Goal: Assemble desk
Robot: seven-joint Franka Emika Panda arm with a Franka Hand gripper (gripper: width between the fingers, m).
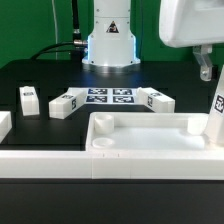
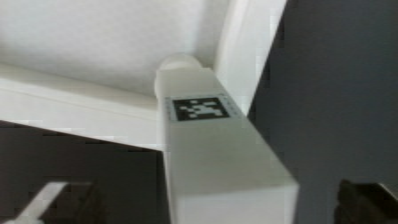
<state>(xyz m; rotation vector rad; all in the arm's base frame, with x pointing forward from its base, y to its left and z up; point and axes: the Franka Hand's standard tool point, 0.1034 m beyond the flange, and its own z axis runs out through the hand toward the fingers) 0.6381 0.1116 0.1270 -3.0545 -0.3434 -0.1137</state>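
1. Here, one rimmed desk panel (image 1: 150,135) lies on the black tabletop (image 1: 40,75), at 6 o'clock from the marker board (image 1: 110,97).
2. Four legs show: an outer leg (image 1: 28,100) and an inner leg (image 1: 65,103) at the board's 9 o'clock, a third leg (image 1: 155,100) at its 3 o'clock, and an edge leg (image 1: 218,112) at the panel's 3 o'clock end.
3. Two fingers (image 1: 205,68) stand wide apart. In the wrist view a tagged leg (image 2: 217,140) sits between them, untouched.

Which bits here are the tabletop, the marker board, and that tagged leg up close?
tabletop (image 1: 150,138): exterior view, on its open black area left of the panel.
marker board (image 1: 110,97): exterior view, on the middle of its tags.
leg (image 2: 222,170): wrist view, on its side face below the tag.
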